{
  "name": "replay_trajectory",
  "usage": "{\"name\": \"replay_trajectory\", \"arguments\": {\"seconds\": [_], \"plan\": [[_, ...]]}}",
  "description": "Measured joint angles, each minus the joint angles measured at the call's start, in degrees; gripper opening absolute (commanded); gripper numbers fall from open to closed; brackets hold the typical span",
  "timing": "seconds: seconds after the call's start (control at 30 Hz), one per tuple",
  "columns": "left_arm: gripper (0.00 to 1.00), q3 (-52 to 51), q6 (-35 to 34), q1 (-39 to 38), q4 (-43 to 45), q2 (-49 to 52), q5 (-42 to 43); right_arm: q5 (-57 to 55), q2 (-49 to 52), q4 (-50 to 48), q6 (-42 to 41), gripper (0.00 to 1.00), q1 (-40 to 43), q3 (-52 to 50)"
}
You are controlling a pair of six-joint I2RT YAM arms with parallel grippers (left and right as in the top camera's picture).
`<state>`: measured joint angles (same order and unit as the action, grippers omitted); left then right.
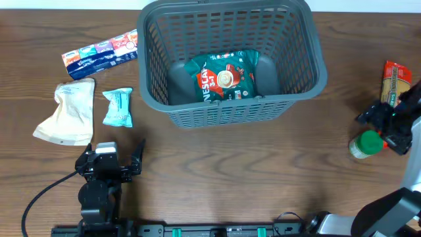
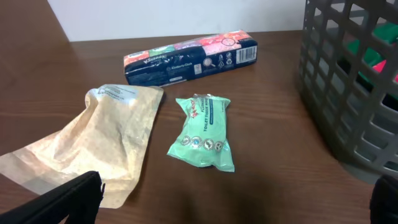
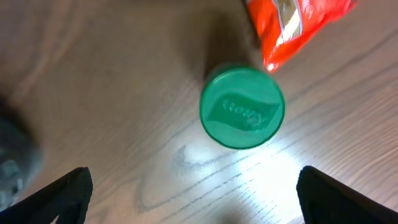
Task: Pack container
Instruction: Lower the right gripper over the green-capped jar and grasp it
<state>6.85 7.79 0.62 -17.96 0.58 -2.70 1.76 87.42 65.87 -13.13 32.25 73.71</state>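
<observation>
The container (image 1: 223,113) is sitting at the far middle of the wooden table (image 1: 223,178), its mesh walls standing upright. A green Nescafé 3-in-1 packet (image 1: 223,76) is lying flat on its bottom.

Over on the left, three things are lying out on the wood. A Kleenex tissue multipack (image 1: 100,54) is lying farthest back. Nearer are a crumpled beige pouch (image 1: 67,112) and, just to its right, a mint-green toilet tissue packet (image 1: 118,106). All three are resting well clear of the basket.

The left gripper (image 1: 110,157) is waiting on the near side of those packets. It is pointing towards them with its fingers (image 2: 74,199) spread wide and nothing between them.

On the right, a green-lidded jar (image 1: 366,145) is standing upright, with a red pasta packet (image 1: 396,82) lying just beyond it on the far side. The right gripper (image 1: 380,130) is hanging over the jar and looking straight down on the lid. Its fingers (image 3: 62,193) are standing wide apart and are not touching the jar or gripping anything.
</observation>
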Motion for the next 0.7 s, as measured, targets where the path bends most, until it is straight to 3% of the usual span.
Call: {"name": "replay_trajectory", "arguments": {"seconds": [0.23,0.7], "plan": [[0.99,0.0,0.0,0.0,0.0,0.0,0.0,-1.8,0.0,-5.1,-3.3,0.99,0.6,-6.6],[0.99,0.0,0.0,0.0,0.0,0.0,0.0,-4.4,0.0,-10.4,-5.7,0.99,2.0,-10.8]]}}
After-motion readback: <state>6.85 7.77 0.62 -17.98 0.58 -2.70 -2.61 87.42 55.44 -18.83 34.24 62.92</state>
